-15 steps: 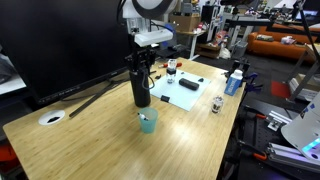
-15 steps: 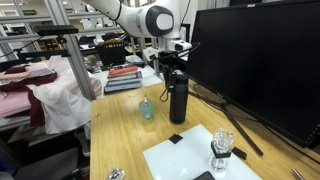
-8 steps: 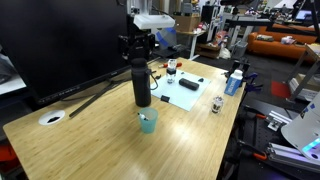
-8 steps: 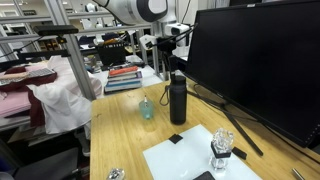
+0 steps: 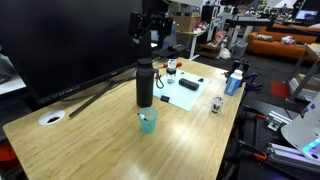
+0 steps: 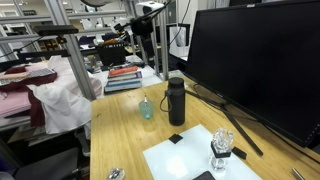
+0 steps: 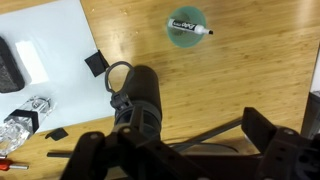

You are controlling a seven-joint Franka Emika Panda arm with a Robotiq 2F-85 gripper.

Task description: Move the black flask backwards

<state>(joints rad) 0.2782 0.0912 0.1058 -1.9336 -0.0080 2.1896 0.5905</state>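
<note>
**Upright flask and raised gripper in front of the monitor.** The black flask point(image 5: 144, 83) is being shown upright on the wooden table point(image 5: 90, 140). It is standing just in front of the monitor point(image 5: 60, 45) and close beside the monitor's slanting stand leg point(image 5: 98, 97). Nothing is being seen in contact with the flask apart from the table.

The gripper point(image 5: 150, 32) is being held high in front of the monitor, about level with its upper edge, and well apart from the flask's cap. Its fingers are being kept spread wide, with nothing gripped between them. In the wrist view the gripper point(image 7: 168, 140) is being shown at the bottom of the picture, with one dark finger point(image 7: 262, 135) at either side. There the flask point(image 7: 140, 100) is being viewed from the cap downward, and the monitor's stand leg point(image 7: 215, 130) is being shown running past it.

A teal cup point(image 5: 148, 121) with a marker point(image 7: 192, 30) resting in it is being shown near the flask, farther out from the monitor. A white mat point(image 5: 180, 90) is being shown lying flat in front of the monitor, also farther from the screen than the flask. In both exterior views the flask point(image 6: 176, 100) is being shown as the tallest item standing before the monitor point(image 6: 255, 60).
</note>
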